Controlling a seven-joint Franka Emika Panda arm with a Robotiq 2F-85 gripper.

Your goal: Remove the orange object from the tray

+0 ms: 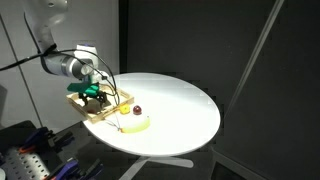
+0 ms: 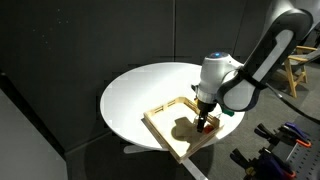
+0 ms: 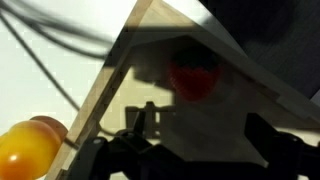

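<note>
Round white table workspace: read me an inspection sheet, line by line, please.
Surface: round white table, with a light wooden tray at its edge.
Job's things: orange-yellow rounded object lies outside the tray's rim in the wrist view.
Clutter: small red round object, apparently inside the tray.
Grippers: gripper low over the tray; fully open.
Cables: black cable runs to the arm.
Surroundings: dark panels behind the table.
</note>
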